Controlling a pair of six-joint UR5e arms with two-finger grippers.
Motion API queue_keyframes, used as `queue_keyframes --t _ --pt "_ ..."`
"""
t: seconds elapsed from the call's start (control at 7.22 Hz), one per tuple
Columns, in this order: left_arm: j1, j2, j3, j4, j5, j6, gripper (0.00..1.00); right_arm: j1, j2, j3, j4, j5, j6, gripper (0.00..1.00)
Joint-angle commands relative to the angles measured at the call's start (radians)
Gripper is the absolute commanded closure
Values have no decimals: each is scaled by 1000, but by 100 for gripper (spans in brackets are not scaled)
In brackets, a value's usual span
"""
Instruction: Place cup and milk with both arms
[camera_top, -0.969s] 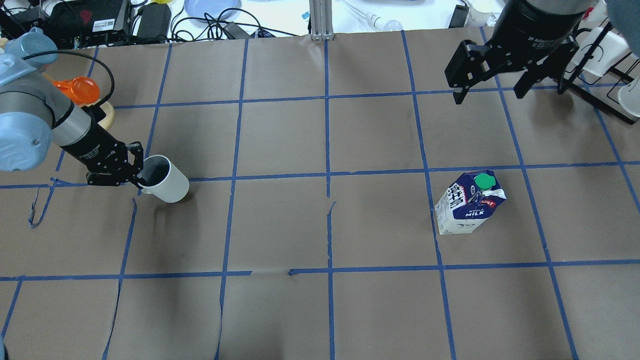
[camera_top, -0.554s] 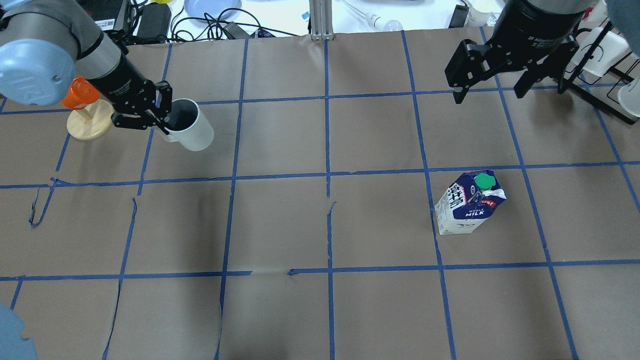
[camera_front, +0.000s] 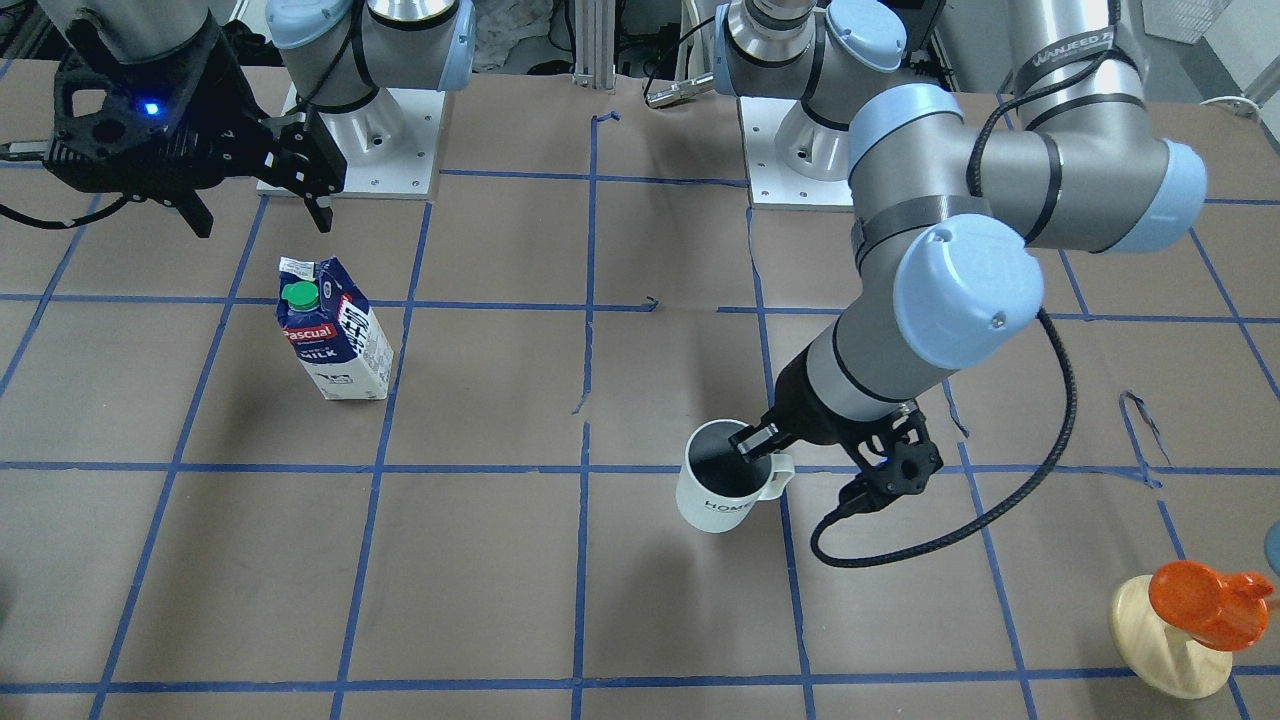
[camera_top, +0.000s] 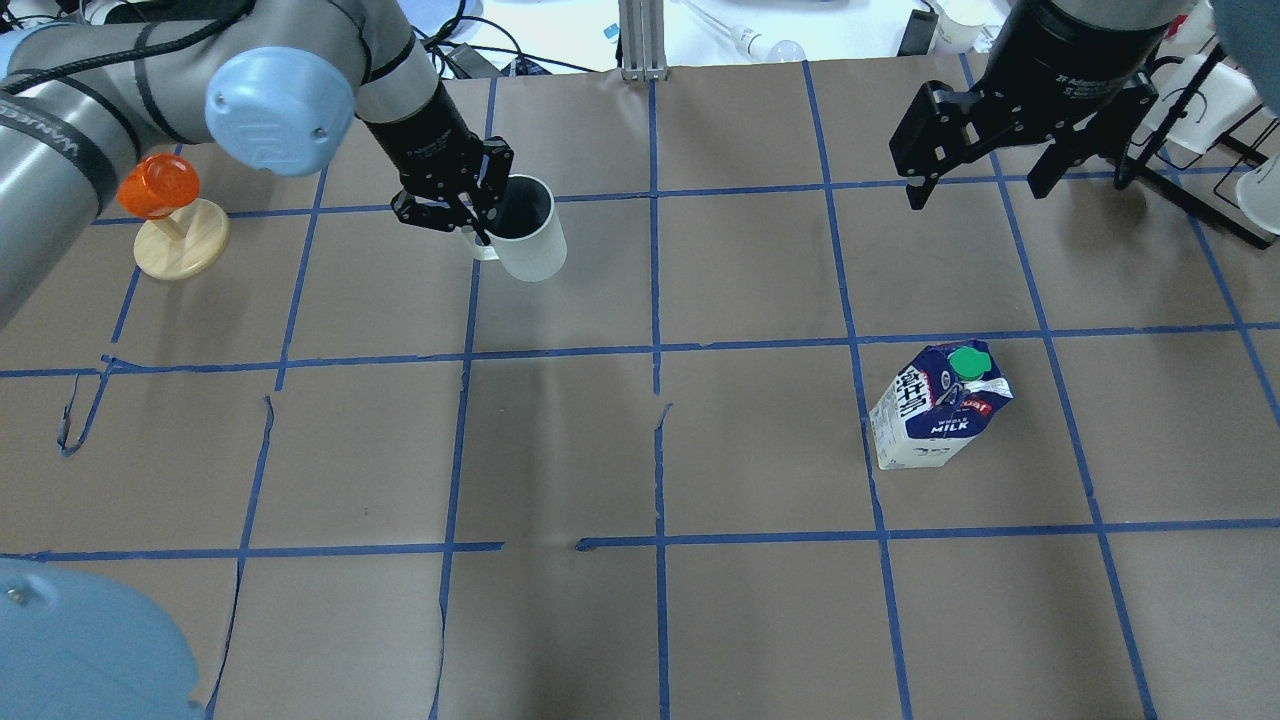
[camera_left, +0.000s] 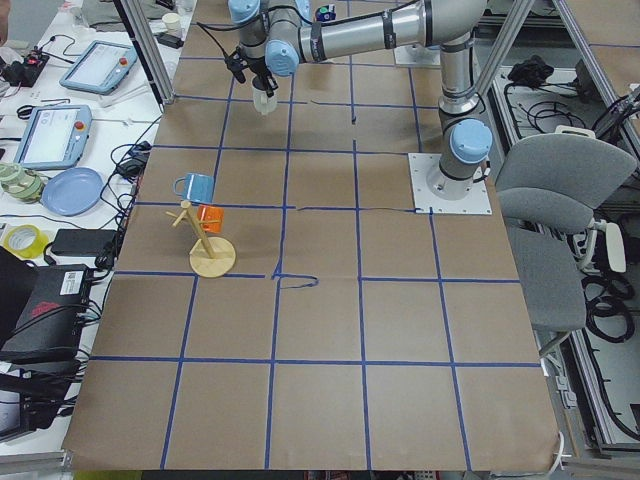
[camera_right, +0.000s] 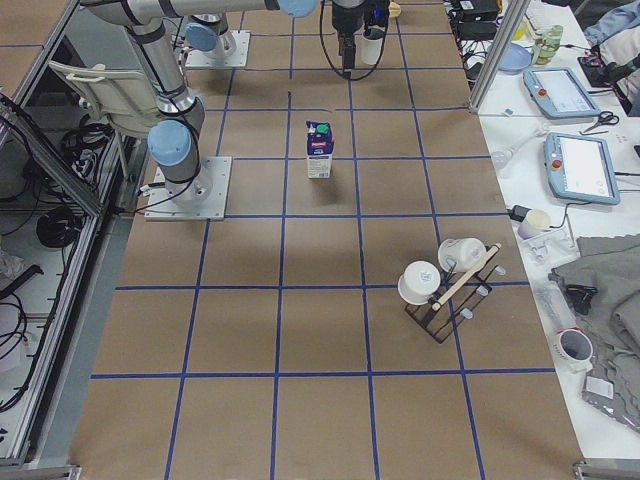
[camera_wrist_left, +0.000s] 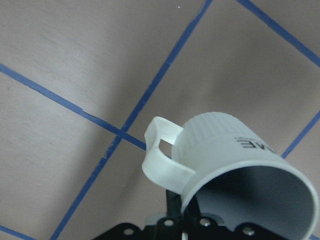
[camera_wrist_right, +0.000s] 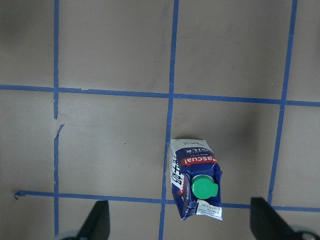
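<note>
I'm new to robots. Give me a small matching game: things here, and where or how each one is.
1. cup
2. milk
3. right gripper
4. orange cup

A. open, holding nothing
B. standing free on the table
C. gripped at the rim by the left gripper
D. on a wooden stand

Pairs: 1-C, 2-B, 3-A, 4-D

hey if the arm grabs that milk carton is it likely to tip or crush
The milk carton stands upright, taller than its base is wide, so a high push would probably tip it. Its walls look like paperboard and would likely dent under a hard squeeze.
</note>
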Motion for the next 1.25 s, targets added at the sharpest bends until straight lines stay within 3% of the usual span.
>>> queue_keyframes --t 0.0,0.14,0.42,0.83,0.97,1.11 --pt "-63 -64 21 39 -51 -33 100 -16 7 33 6 -12 -37 0" --pt "-92 -82 32 41 -54 -73 100 -39 12 115 -9 -76 -67 0" --pt "-126 -108 34 53 -56 -93 100 -76 21 313 -163 -87 -82 0" --pt "-161 -166 23 58 -56 -113 100 -70 19 481 -352 -83 -87 5" --pt "-165 -171 23 84 -68 -113 86 -69 21 486 -345 -83 -88 21" --pt "-166 -167 22 86 -74 -116 57 -66 18 486 -336 -87 -90 49"
